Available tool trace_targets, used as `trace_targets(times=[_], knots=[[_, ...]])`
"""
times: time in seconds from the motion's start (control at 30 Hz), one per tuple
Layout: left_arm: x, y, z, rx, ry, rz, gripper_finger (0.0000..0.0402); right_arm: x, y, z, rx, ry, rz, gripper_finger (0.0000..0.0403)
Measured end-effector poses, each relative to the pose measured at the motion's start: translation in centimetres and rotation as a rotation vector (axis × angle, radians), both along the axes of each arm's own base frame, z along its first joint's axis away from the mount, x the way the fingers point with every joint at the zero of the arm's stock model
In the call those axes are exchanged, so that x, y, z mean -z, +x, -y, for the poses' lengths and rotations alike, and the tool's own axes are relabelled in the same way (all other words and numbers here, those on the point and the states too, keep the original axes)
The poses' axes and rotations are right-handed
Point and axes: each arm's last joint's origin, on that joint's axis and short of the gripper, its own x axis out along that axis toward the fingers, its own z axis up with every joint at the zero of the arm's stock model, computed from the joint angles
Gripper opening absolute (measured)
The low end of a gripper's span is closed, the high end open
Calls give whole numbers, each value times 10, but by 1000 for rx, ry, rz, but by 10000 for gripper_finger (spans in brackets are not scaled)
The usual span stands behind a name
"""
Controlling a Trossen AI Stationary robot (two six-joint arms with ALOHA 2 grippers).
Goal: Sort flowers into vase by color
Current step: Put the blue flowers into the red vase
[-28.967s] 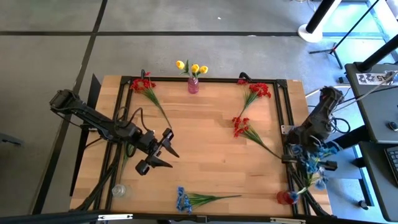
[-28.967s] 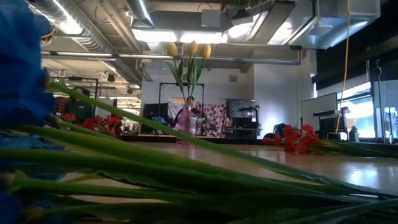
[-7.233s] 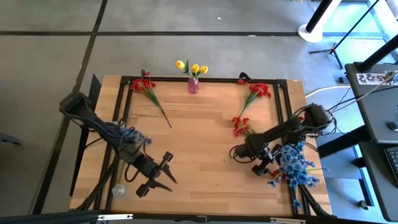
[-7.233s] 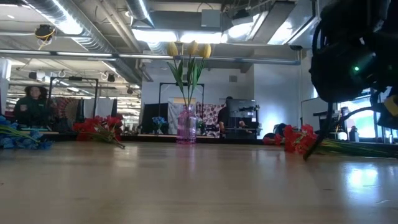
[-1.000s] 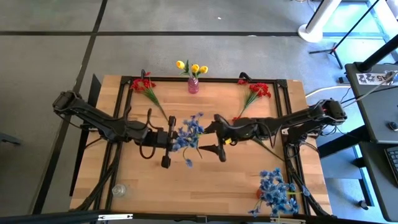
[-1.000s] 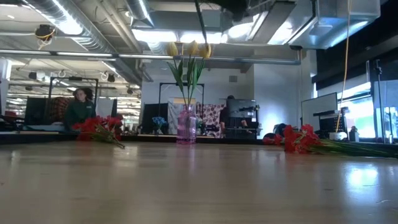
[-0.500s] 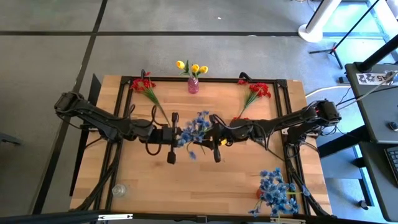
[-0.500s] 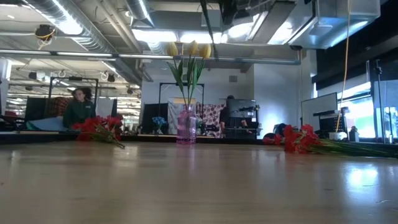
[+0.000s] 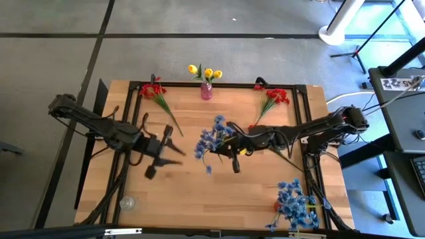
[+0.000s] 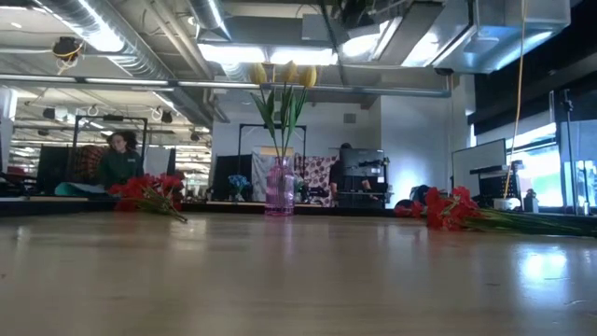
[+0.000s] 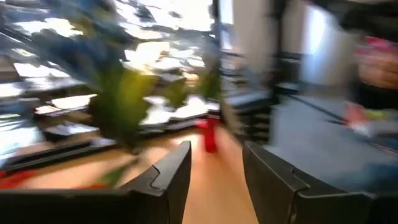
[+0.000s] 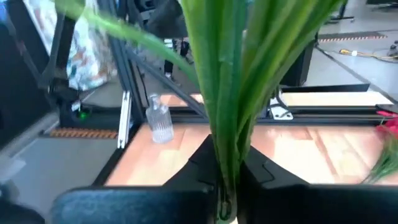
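My right gripper (image 9: 229, 151) hangs over the table's middle, shut on a bunch of blue flowers (image 9: 211, 138). My left gripper (image 9: 163, 149) is open and stands apart from the bunch, on its left; its wrist view shows the open gripper (image 11: 217, 163) with blurred blue blooms (image 11: 74, 37) beyond it. Yellow tulips (image 9: 204, 70) stand in a pink vase (image 9: 206, 91) at the far edge. A second blue bunch (image 9: 297, 202) stands at the near right corner. Red flowers lie at the far left (image 9: 153, 89), the far right (image 9: 275, 97) and beside my right arm (image 9: 255, 130). My right gripper pinches the blue bunch's green stems (image 12: 225, 158) between its two fingers (image 12: 199, 163), which lie across the stems. It reaches in from the table's right side. The bunch is lifted clear of the table, with its blooms (image 9: 211, 138) on the gripper's left.
A small clear glass vase (image 9: 126, 202) stands at the near left corner and also shows in the right wrist view (image 12: 160, 121). A red vase (image 11: 208, 135) shows in the left wrist view. A black frame (image 9: 219, 85) edges the table. People sit in the room beyond (image 10: 117, 159).
The blue bunch has passed from my left gripper to my right one. My left gripper let go and drew back toward the table's left edge. My right gripper has come in from the table's right side to near the middle.
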Motion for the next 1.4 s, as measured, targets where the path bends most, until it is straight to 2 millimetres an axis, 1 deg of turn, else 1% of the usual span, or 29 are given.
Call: trace_targets(times=[0.03,0.1,0.17,0.23,0.37,0.4,0.5,0.57,0.63,0.73,0.8,0.9,1.03,1.1,1.17,1.23,1.3,1.4], knots=[[6,-1,3,49,-3,-7,143,-4,-5,3,7,-20,-2,25],[18,-2,9,117,-16,7,143,-19,-15,14,31,-36,25,21],[31,-1,12,139,-30,37,141,-37,-32,24,41,-48,51,12],[45,-2,14,142,-48,56,138,-54,-52,30,22,-82,84,11],[66,0,16,114,-153,98,136,-79,-99,33,-23,-185,110,17],[68,2,17,103,-164,114,135,-83,-109,30,-39,-188,112,18],[81,12,20,46,-150,78,135,-92,-134,23,-88,-199,162,13],[82,21,23,23,-159,60,135,-91,-148,16,-143,-196,174,11],[78,32,29,21,-180,58,135,-92,-161,9,-188,-187,190,11],[78,47,44,44,-175,22,135,-90,-181,3,-192,-148,130,16],[78,57,56,59,-171,13,135,-84,-201,4,-179,-101,39,17],[77,75,78,24,-166,14,135,-81,-230,6,-192,5,-36,11],[84,108,105,9,-151,-7,135,-74,-262,14,-272,127,-135,11],[87,124,116,14,-157,-6,135,-70,-274,21,-271,160,-175,15],[90,141,126,12,-178,2,135,-65,-283,27,-256,183,-220,16],[95,154,134,9,-190,11,135,-56,-286,28,-252,193,-253,11],[100,167,141,6,-210,34,135,-46,-285,25,-285,202,-254,10],[106,182,148,-30,-242,83,135,-27,-279,14,-355,223,-241,11]])
